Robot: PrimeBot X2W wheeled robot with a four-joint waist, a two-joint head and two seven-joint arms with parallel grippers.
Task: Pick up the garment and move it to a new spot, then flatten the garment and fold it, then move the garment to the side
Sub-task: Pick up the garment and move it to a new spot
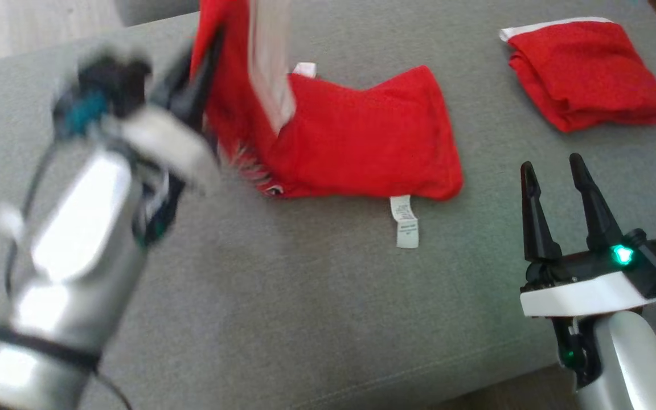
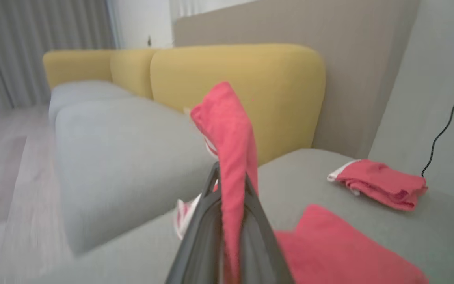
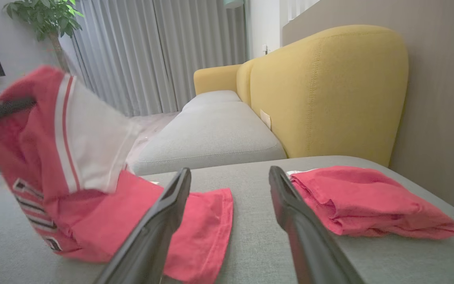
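Toward the grey cushion's (image 1: 305,296) far edge, the left gripper (image 1: 194,85) is clamped on the red garment's (image 1: 362,136) raised hem (the rest lies flat). The right gripper (image 1: 552,165) gapes empty. This is likely the fold; next, lay the hem across.

I see a folded red cloth (image 1: 587,74) lying at the far right of the grey cushion (image 1: 305,319); behind it stands a yellow backrest (image 3: 329,90); grey curtains (image 3: 132,51) hang beyond, a leafy plant (image 3: 45,15) beside them; a black cable (image 2: 445,122) runs down the wall (image 2: 428,59).
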